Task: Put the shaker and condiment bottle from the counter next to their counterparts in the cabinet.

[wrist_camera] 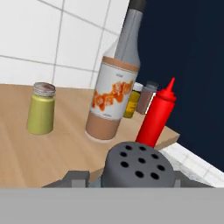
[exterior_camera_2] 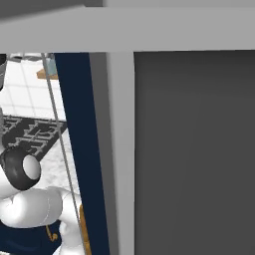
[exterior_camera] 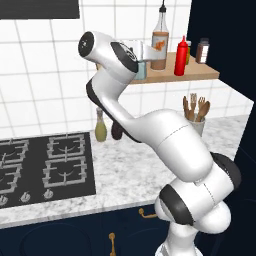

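My gripper (exterior_camera: 140, 64) is up at the wooden cabinet shelf (exterior_camera: 202, 75), shut on the pale blue-grey shaker (exterior_camera: 140, 70). In the hand view the shaker's dark perforated cap (wrist_camera: 138, 168) sits between my fingers (wrist_camera: 75, 178), just above the shelf board (wrist_camera: 26, 153). The red condiment bottle (exterior_camera: 181, 57) (wrist_camera: 157, 118) stands upright on the shelf, right of the tall bottle with orange-brown contents (exterior_camera: 160, 42) (wrist_camera: 113, 105). The yellow-green shaker (wrist_camera: 41, 109) stands to the left of that tall bottle. The shaker's body is mostly hidden by my fingers in the hand view.
A brown jar (exterior_camera: 202, 51) stands at the shelf's right end. On the marble counter (exterior_camera: 125, 175) are the black hob (exterior_camera: 45, 165), an olive cruet (exterior_camera: 101, 127) and a utensil holder (exterior_camera: 195, 117). A navy panel (exterior_camera_2: 79, 149) stands close in the right base view.
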Motion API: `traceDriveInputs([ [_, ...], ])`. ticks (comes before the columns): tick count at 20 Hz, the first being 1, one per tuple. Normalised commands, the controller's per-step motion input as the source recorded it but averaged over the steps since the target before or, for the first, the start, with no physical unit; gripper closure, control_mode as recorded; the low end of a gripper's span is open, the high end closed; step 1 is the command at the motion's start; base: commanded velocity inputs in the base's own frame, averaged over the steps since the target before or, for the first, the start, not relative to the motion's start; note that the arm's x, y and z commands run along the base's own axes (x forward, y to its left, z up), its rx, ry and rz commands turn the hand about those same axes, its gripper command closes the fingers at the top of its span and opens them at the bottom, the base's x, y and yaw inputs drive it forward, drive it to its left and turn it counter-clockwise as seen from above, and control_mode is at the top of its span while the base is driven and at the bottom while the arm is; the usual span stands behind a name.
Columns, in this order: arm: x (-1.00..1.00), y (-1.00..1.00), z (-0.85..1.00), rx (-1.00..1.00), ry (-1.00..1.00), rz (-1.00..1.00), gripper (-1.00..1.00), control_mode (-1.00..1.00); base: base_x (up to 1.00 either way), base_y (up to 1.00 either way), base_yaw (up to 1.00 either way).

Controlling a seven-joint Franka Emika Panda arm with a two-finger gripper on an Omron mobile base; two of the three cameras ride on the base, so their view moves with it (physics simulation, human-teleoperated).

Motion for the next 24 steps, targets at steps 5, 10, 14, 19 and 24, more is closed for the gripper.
traceDriveInputs([
  [5,0.44,0.05,-0.03,0.04,0.0,0.0,1.0,-1.0,0.0,0.0,0.0],
  [10,0.45,0.37,-0.2,0.05,-0.01,0.0,1.0,-1.0,0.0,0.0,0.0],
  [14,0.64,0.24,-0.07,0.09,0.0,0.0,1.0,-1.0,0.0,0.0,0.0],
  [19,0.52,0.01,0.0,0.07,0.0,0.0,1.0,-1.0,0.0,0.0,0.0],
  [24,0.33,0.03,0.0,0.03,-0.02,0.0,1.0,-1.0,0.0,0.0,0.0],
])
